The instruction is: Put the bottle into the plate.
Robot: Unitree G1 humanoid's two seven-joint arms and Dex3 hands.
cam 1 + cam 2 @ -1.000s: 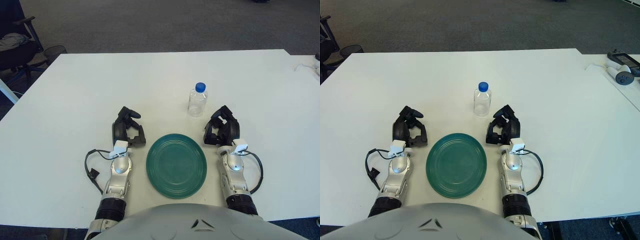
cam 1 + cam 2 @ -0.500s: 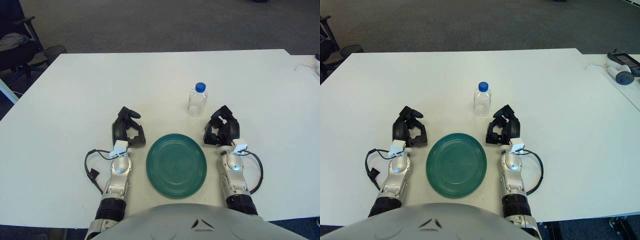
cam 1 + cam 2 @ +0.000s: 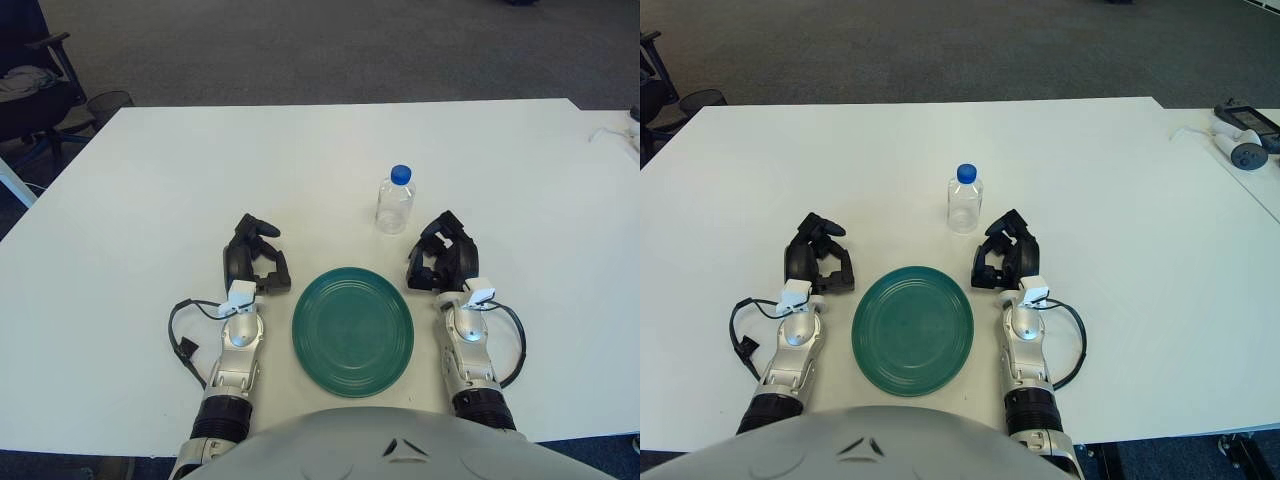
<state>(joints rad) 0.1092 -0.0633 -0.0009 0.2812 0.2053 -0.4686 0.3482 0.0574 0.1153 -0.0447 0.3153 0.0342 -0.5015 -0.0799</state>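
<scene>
The clear water bottle (image 3: 394, 201) with its blue cap stands upright on the white table (image 3: 150, 190), right of the table's middle and well back from the near edge, apart from everything; nothing holds it, so the task looks not yet begun. The green plate (image 3: 353, 330) lies flat close to the near edge, directly before the robot's body, bare and ready to receive it. The right hand (image 3: 443, 258) shows just right of the plate's far rim, and the bottle stands a little beyond it and slightly to its left; its fingers are loosely curled and grasp nothing. By my judgement this is the hand placed to reach forward for the bottle, being the nearer one. The left hand (image 3: 253, 262) shows just left of the plate, likewise loosely curled and empty, mirroring the other. Grey carpet surrounds the table. An office chair (image 3: 30, 85) stands off the far left corner, and some white devices (image 3: 1240, 135) lie on a neighbouring table to the right.
</scene>
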